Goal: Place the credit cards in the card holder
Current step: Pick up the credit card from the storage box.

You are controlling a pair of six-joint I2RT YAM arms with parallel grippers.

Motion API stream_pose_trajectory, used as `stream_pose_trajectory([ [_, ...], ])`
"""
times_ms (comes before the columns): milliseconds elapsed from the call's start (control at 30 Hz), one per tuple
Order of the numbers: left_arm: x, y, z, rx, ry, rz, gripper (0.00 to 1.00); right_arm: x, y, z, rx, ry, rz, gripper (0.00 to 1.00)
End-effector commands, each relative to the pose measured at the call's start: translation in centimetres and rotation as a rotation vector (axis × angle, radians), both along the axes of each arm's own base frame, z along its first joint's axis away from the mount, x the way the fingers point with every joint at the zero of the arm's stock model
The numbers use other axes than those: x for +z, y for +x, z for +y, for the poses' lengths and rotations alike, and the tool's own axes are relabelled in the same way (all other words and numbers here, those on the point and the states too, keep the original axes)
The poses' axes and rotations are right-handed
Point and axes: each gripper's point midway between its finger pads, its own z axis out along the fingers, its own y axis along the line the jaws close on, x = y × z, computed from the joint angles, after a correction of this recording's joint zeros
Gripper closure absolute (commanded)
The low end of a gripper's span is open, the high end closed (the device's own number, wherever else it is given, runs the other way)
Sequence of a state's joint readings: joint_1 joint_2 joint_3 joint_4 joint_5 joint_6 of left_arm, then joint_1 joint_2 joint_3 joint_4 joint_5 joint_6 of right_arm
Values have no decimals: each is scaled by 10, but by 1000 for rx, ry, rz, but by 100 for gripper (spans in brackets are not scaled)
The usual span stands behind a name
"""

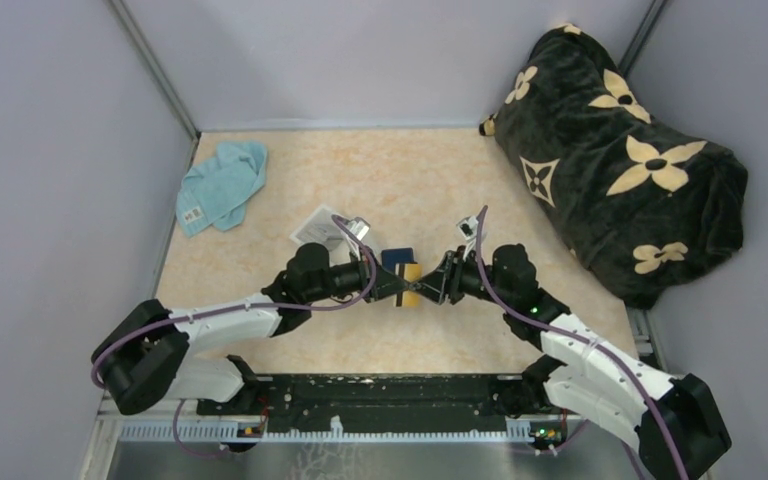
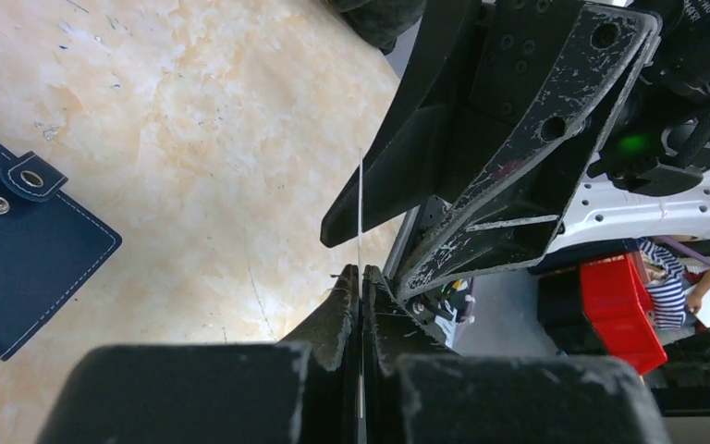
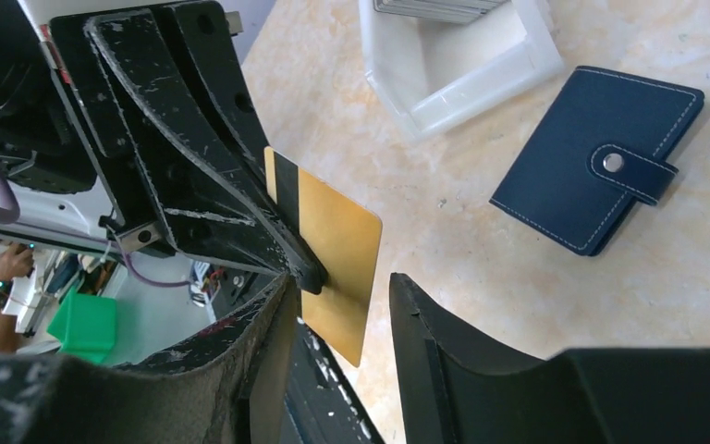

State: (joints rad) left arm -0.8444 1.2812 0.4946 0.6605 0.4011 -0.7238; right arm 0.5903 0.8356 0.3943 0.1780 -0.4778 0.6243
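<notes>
My left gripper point(image 1: 400, 288) is shut on an orange-yellow credit card point(image 3: 333, 242) with a dark stripe and holds it above the table; in the left wrist view the card point(image 2: 361, 208) shows edge-on between the shut fingertips point(image 2: 345, 294). My right gripper point(image 1: 430, 290) is open, its jaws on either side of the card's free end point(image 3: 344, 277), not closed on it. The navy-blue card holder point(image 3: 584, 176) lies closed, strap unsnapped, flat on the table behind the grippers point(image 1: 397, 257), also at the left of the left wrist view point(image 2: 18, 254).
A clear plastic tray point(image 3: 518, 65) holding a stack of greyish cards point(image 3: 434, 7) point(image 1: 312, 225) stands beyond the card holder, behind the left wrist. A teal cloth point(image 1: 222, 183) lies at the back left. A black flower-patterned blanket point(image 1: 620, 150) fills the back right.
</notes>
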Motion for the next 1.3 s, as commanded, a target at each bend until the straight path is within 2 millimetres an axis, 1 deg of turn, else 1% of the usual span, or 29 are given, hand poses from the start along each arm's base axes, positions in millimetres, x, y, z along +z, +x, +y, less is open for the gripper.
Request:
stream_pose_trajectory([
  [0,13,5,-2,21,-86,-1,100,23,5,10,24,102,-64,58],
  [133,14,8,0,30,-128,18,100,17,4,11,32,114,-54,60],
  [267,13,10,2,34,-164,47,100,16,2,13,41,137,-50,65],
  [300,12,10,2,33,-172,54,100,16,1,13,43,144,-51,68],
  [367,11,11,3,33,-191,70,100,17,0,14,52,162,-47,78],
  [467,11,12,2,27,-222,94,100,18,-1,16,62,184,-43,99],
  [600,6,12,-4,7,-238,133,100,22,0,19,70,207,-40,100],
  [633,4,13,-4,14,-237,146,98,23,0,19,71,212,-41,100],
  [733,-2,19,-3,53,-227,171,85,30,3,20,68,218,-46,100],
  [800,-4,23,-1,81,-212,174,70,33,5,20,61,212,-48,100],
  [867,-7,28,1,119,-190,176,61,33,9,21,49,194,-40,100],
  [933,-14,38,9,198,-158,184,47,33,13,21,37,173,-32,100],
  [1000,-16,46,18,274,-137,182,35,33,17,20,25,153,-28,100],
  [1100,-21,54,36,383,-107,180,24,35,22,19,3,123,-28,100],
  [1200,-29,64,54,496,-51,185,23,31,31,16,-40,66,-18,100],
  [1267,-43,67,67,568,23,206,24,25,39,12,-76,4,11,100],
])
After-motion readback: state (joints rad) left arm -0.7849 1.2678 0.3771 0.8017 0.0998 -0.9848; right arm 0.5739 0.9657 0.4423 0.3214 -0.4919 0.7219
